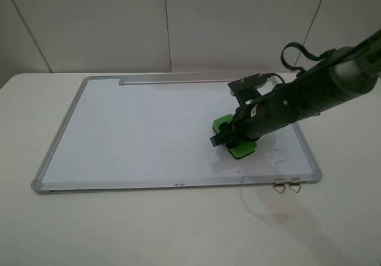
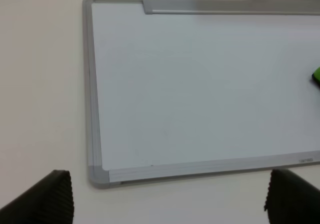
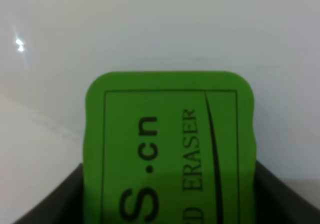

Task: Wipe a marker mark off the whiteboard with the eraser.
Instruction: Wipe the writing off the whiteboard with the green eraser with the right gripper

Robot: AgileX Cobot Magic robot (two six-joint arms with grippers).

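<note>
The whiteboard (image 1: pixel 137 129) lies flat on the table, and its left part shows in the left wrist view (image 2: pixel 200 83). My right gripper (image 1: pixel 233 136) is shut on the green eraser (image 1: pixel 243 149), pressing it onto the board's right part. The right wrist view shows the eraser (image 3: pixel 170 134) up close, with dark lettering and a dark finger (image 3: pixel 57 201) on either side. A faint trace of marker shows just in front of the eraser. My left gripper (image 2: pixel 170 206) hovers over the table near the board's front left corner, open and holding nothing. A sliver of the eraser (image 2: pixel 316 76) shows there too.
A grey tray strip (image 1: pixel 172 80) runs along the board's far edge. Two metal clips (image 1: pixel 286 186) hang off the front right corner. The pale table (image 1: pixel 178 230) surrounds the board, with a white wall behind.
</note>
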